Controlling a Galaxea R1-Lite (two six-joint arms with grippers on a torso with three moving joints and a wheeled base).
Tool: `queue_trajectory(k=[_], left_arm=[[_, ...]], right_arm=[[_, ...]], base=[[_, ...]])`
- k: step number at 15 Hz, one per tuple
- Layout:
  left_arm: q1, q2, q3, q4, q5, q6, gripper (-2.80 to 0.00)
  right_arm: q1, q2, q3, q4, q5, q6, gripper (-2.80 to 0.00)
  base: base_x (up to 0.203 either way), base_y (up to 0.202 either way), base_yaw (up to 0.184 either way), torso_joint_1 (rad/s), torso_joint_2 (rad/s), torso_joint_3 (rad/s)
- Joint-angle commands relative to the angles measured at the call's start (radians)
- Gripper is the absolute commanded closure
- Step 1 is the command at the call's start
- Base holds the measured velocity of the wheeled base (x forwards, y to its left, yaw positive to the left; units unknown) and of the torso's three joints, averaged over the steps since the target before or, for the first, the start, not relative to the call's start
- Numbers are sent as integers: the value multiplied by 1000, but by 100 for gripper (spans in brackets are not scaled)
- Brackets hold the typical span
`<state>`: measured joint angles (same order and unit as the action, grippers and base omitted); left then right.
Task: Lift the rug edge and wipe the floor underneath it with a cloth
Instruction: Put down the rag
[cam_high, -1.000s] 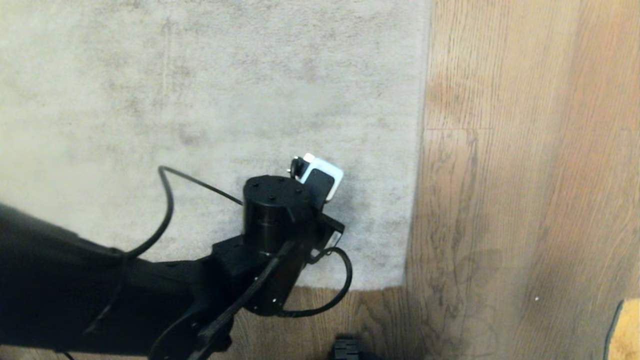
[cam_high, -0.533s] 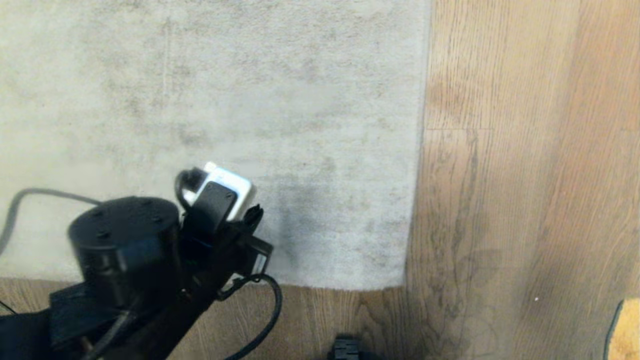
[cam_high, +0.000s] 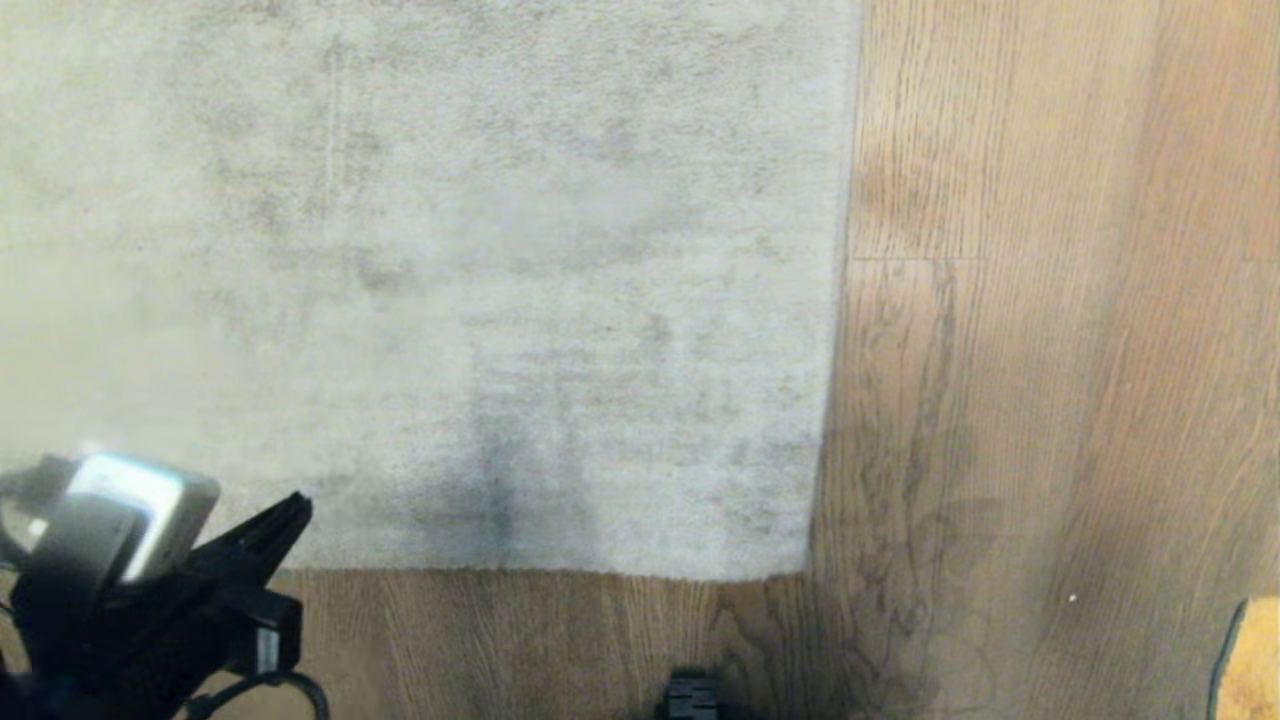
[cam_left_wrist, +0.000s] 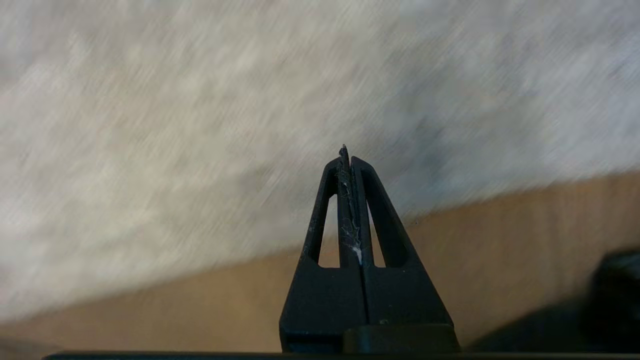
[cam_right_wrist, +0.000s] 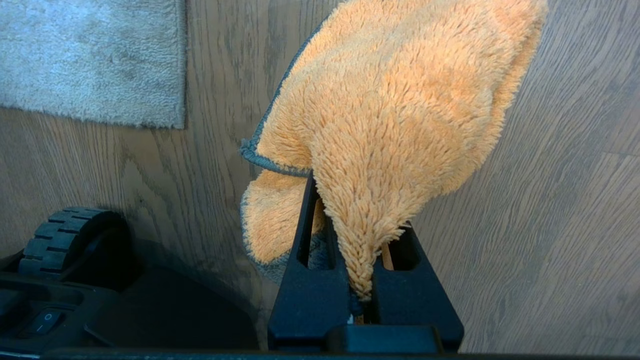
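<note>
Most of cloth (cam_high: 1250, 660) out of frame

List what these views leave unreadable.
- Cloth: head view, cut off by the frame's edge.
- Rug pile: left wrist view, smeared by motion blur.
- Right end effector fingertips: right wrist view, buried in cloth.
- Left arm: head view, mostly beyond the corner.

You see a pale grey rug (cam_high: 430, 280) with darker smudgy patches on it. The floor (cam_high: 1050, 350) is brown wood with dark grain lines. The cloth (cam_right_wrist: 400, 110) is fuzzy orange-yellow with a dark grey edge. Both grippers look black, and the wheel (cam_right_wrist: 75, 235) is probably black too.
</note>
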<state>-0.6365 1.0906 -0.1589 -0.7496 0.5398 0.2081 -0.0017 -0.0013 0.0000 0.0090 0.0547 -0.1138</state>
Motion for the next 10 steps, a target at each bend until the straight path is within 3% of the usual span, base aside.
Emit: queue_trajectory(k=[1,4,10], left_arm=[[71,-171,67,65,-22,1,0],[191,-267,151,125,-162,2,0],[383,-451,158,373,-351,2,0]], right_arm=[[0,1,0,0,1,-1,0],[0,1,0,0,1,-1,0],[-1,1,0,0,1,-1,0]], base=[[0,0,0,0,0,0],[0,0,0,0,0,0],[0,0,0,0,0,0]])
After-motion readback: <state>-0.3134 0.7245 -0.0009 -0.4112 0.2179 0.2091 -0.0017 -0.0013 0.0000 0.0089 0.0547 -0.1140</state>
